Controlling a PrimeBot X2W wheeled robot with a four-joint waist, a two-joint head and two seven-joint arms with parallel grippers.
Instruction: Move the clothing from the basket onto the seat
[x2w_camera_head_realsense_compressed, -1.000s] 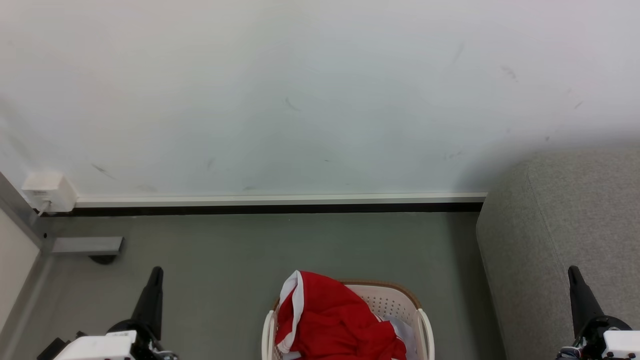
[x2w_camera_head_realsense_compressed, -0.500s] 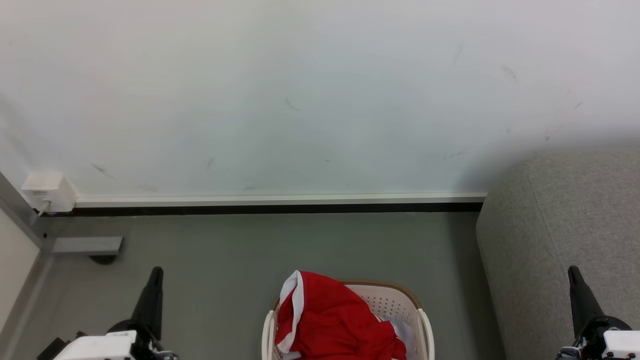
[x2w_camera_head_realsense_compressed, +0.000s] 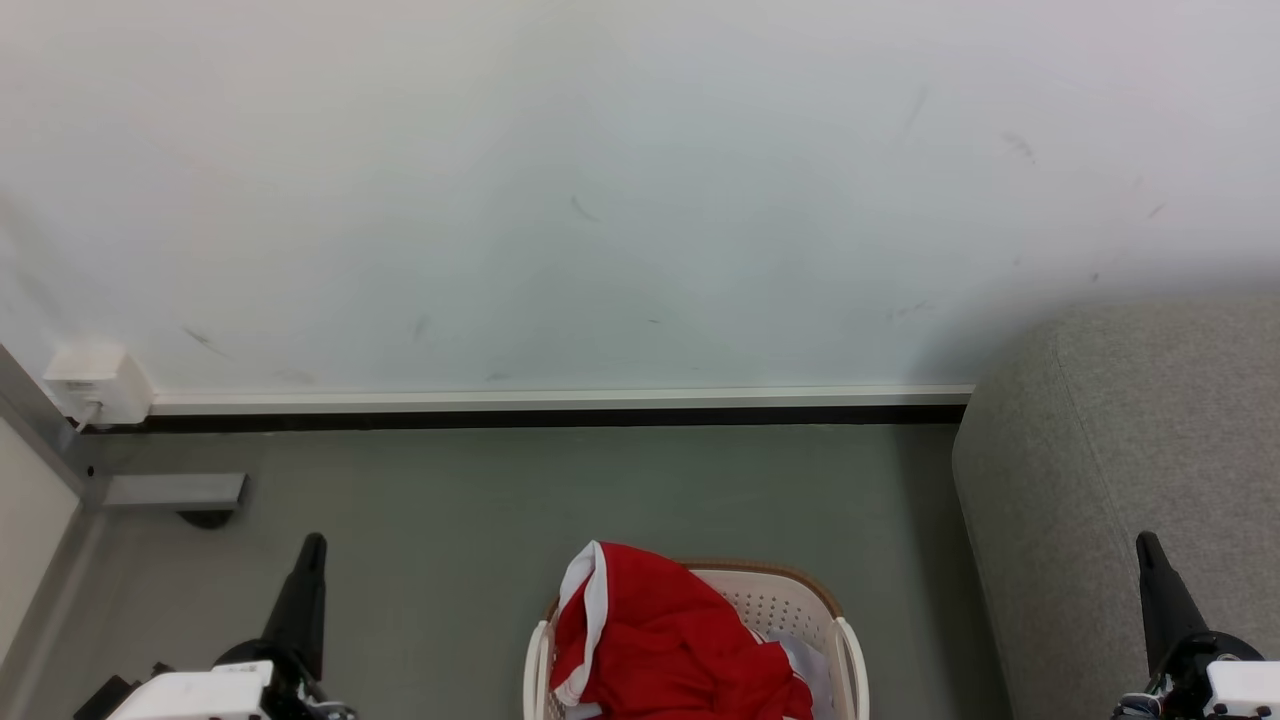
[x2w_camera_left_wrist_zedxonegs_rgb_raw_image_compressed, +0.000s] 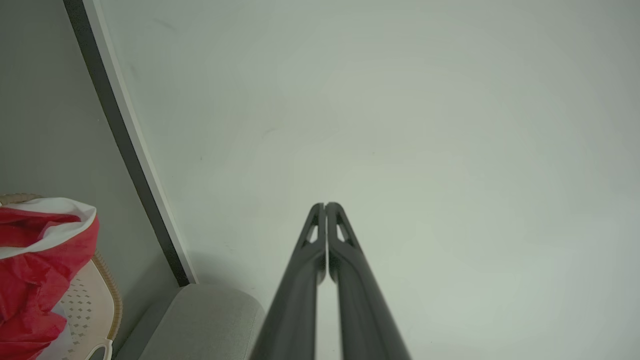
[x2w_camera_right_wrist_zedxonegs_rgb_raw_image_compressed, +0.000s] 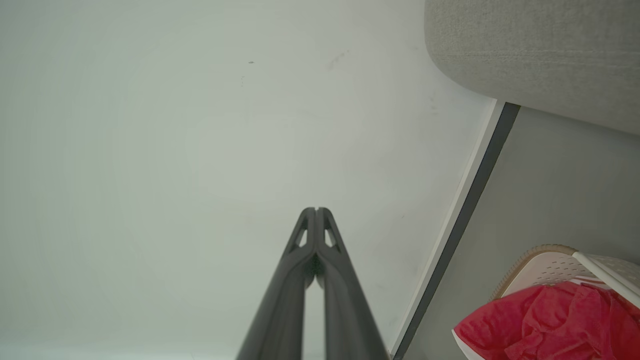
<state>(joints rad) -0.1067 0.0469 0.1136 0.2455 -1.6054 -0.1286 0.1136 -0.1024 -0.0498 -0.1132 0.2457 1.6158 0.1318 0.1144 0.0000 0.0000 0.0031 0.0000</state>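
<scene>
**Jersey heaped in the basket, both grippers clenched on nothing**

In your head view the clothing (x2w_camera_head_realsense_compressed: 660, 650) sits at 6 o'clock. It is soft, crumpled bright red fabric with a white band along one fold, heaped in the basket (x2w_camera_head_realsense_compressed: 800, 605) and rising over its far-left rim. The basket is oval cream plastic pierced with small holes, with a brown woven-look rim and a loop handle on each side.

At 4 o'clock you have the seat (x2w_camera_head_realsense_compressed: 1130, 470), in grey nubbly upholstery with a rounded corner. It stands apart from the basket across a strip of smooth grey floor (x2w_camera_head_realsense_compressed: 480, 500).

Your left gripper (x2w_camera_head_realsense_compressed: 312, 542) is at 7 o'clock and your right gripper (x2w_camera_head_realsense_compressed: 1146, 540) at 5 o'clock. Each has its two dark tapered fingers pressed together, empty.

The scuffed white wall (x2w_camera_head_realsense_compressed: 600, 200) meets a pale skirting (x2w_camera_head_realsense_compressed: 560, 400). At 9 o'clock a small white box (x2w_camera_head_realsense_compressed: 98, 383), possibly a socket, sits against the wall.
</scene>
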